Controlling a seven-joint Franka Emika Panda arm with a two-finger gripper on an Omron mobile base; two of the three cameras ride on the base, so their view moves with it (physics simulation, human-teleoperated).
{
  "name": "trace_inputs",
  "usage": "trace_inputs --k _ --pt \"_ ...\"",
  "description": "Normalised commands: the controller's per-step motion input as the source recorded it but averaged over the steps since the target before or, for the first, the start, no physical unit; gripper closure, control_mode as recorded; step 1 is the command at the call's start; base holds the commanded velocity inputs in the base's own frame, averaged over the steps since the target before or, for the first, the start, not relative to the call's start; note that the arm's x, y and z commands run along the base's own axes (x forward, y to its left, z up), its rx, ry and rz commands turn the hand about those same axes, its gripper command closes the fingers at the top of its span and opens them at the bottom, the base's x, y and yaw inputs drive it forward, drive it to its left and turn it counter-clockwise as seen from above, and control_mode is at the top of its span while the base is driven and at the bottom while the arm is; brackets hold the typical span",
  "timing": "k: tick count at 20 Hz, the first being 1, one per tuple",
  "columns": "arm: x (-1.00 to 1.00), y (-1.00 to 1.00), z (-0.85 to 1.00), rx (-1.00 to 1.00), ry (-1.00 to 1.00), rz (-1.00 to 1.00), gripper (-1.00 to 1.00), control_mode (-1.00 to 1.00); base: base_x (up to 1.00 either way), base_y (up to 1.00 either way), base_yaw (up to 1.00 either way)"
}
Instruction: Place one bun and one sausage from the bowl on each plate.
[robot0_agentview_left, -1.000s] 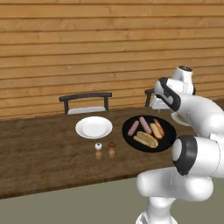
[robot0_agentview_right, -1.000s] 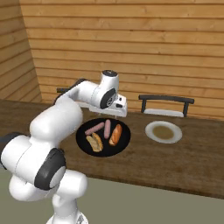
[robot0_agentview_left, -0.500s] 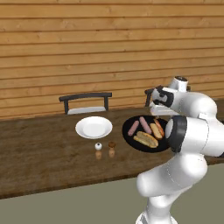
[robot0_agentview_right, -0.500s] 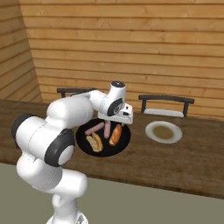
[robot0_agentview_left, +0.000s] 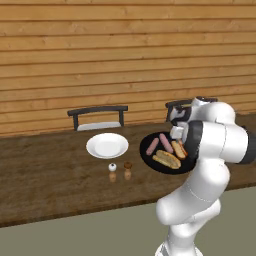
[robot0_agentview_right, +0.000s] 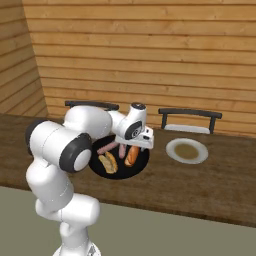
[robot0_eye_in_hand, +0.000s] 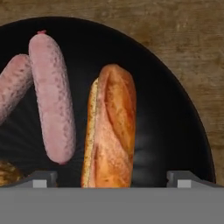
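The black bowl sits on the wooden table and holds two buns and two sausages. In the hand view one golden bun lies straight ahead, with a pinkish sausage beside it, a second sausage further left and a bit of the other bun in the corner. My gripper hangs open just above the bowl, its fingertips straddling the centred bun without touching it. One white plate lies left of the bowl, another plate to its right.
Small salt and pepper shakers stand in front of the left plate. Two dark chairs are pushed up to the table's far side before a wooden plank wall. The table's front edge runs near my base.
The hand has swung in and come down over the bowl, closer to the buns. The jaws have stayed open and nothing in the bowl has moved.
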Motion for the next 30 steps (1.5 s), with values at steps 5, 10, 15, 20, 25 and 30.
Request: trace_inputs --k 5,10,15,20,25,30 --pt "0.02 0.0 -0.42 0.0 0.03 0.0 -1.0 -1.0 0.0 0.0 0.0" --pt "0.04 0.0 -0.3 0.0 0.01 0.0 -1.0 -1.0 0.0 0.0 0.0" --pt "0.04 0.0 -0.17 0.0 0.0 0.0 -1.0 -1.0 0.0 0.0 0.0" --pt "0.0 0.0 0.0 0.0 0.0 0.0 -1.0 -1.0 0.0 0.0 0.0" --pt "0.0 0.0 0.0 0.0 0.0 0.0 1.0 -1.0 0.0 0.0 0.0" --pt "0.0 0.0 0.0 0.0 0.0 0.0 1.0 -1.0 0.0 0.0 0.0"
